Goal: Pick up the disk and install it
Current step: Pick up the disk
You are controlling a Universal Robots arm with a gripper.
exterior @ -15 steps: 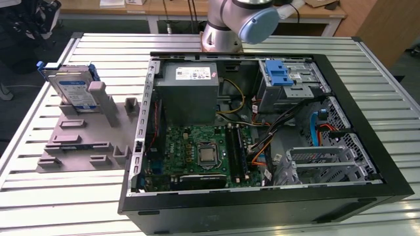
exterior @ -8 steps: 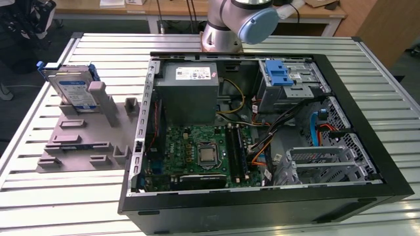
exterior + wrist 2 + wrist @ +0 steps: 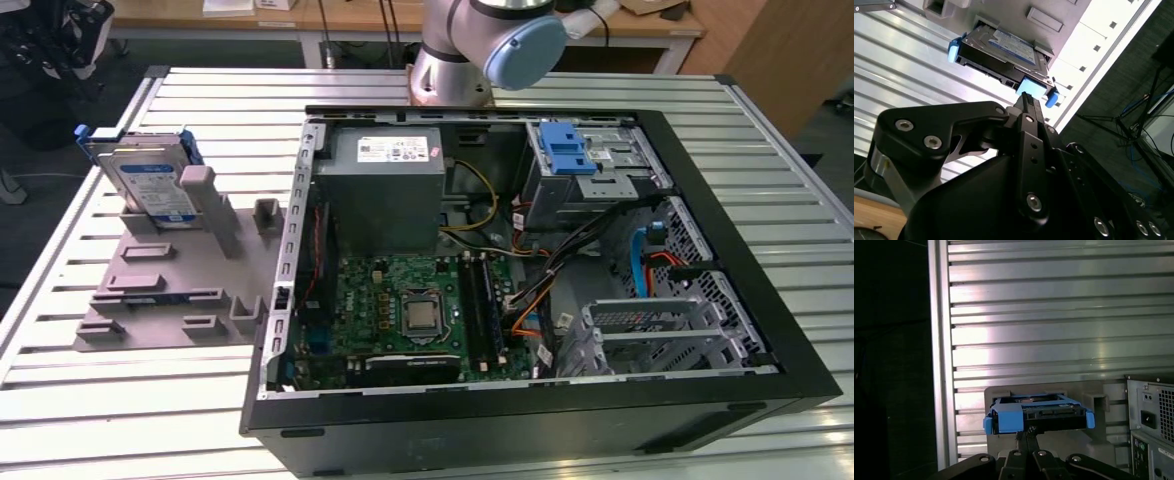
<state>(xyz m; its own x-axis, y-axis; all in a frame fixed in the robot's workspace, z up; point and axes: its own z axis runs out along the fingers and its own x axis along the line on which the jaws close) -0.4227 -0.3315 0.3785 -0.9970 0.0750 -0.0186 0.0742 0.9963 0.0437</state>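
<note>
In the exterior view the closest thing is the black wall of the open case (image 3: 534, 415). It lies on its side on the table (image 3: 134, 420), which has a top of silver slats. Inside are a green board (image 3: 400, 300) and, near the case's far corner, a bay (image 3: 594, 170) with a blue latch. The disk (image 3: 144, 180) stands on its edge in a grey stand (image 3: 160, 290), near the table's far corner on the exterior view's left. Nothing is holding it. The arm (image 3: 467, 45) rises from the table's far edge, with wooden desks (image 3: 267, 15) behind it.

In the second wrist view the gripper (image 3: 1025, 99) is closest, big and black. Its fingers are pressed together with nothing between them. They aim at the blue end of the disk (image 3: 1004, 47). Past the table's edge is a dark floor (image 3: 1134, 100) with cables.

In the first wrist view the gripper (image 3: 1024, 436) sits low, fingers together, in line with the disk (image 3: 1039, 415). Slats run behind it, and the case (image 3: 1151, 430) stands beside.

I think this is the pick-up step, not yet done. A grab would need the fingers spread and lined up square with the disk, so it can slide straight out of the stand.
</note>
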